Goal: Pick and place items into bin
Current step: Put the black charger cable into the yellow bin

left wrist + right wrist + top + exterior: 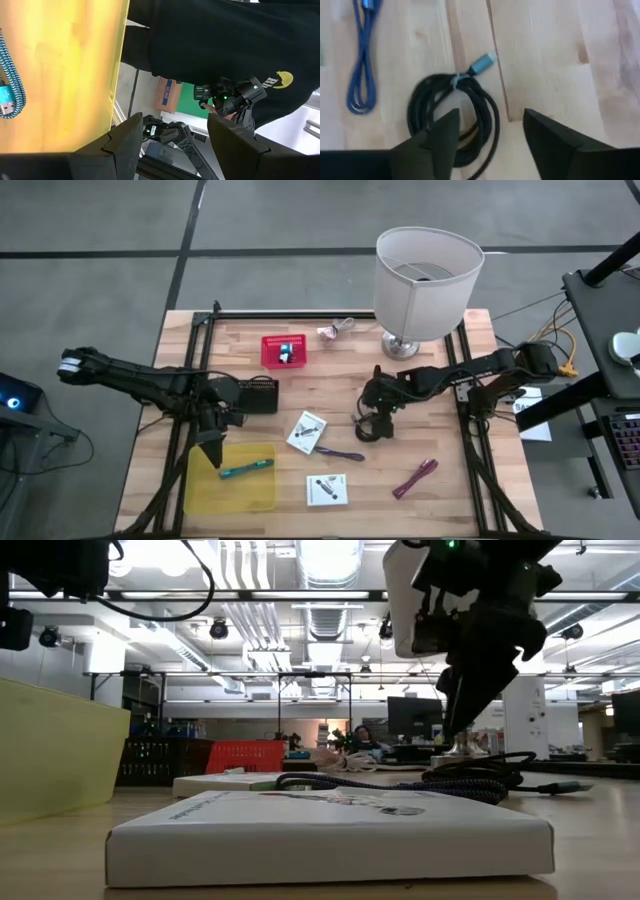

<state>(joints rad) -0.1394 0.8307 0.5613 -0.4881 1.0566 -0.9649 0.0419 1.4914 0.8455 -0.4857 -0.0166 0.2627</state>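
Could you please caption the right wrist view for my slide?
Right pincer open above a black coiled cable on the wooden table, a blue cable beside it.

Loose items lie scattered on the wooden tabletop (pixel 330 380), one already in the bin.
A teal cable (pixel 246 470) lies flat inside the yellow translucent bin (pixel 232 498) at near left. Two white printed cards (pixel 307 431) lie mid-table beside a thin purple cable (pixel 340 452); a magenta cable (pixel 414 478) rests near right; a black coiled cable (pixel 455 120) lies flat at centre.
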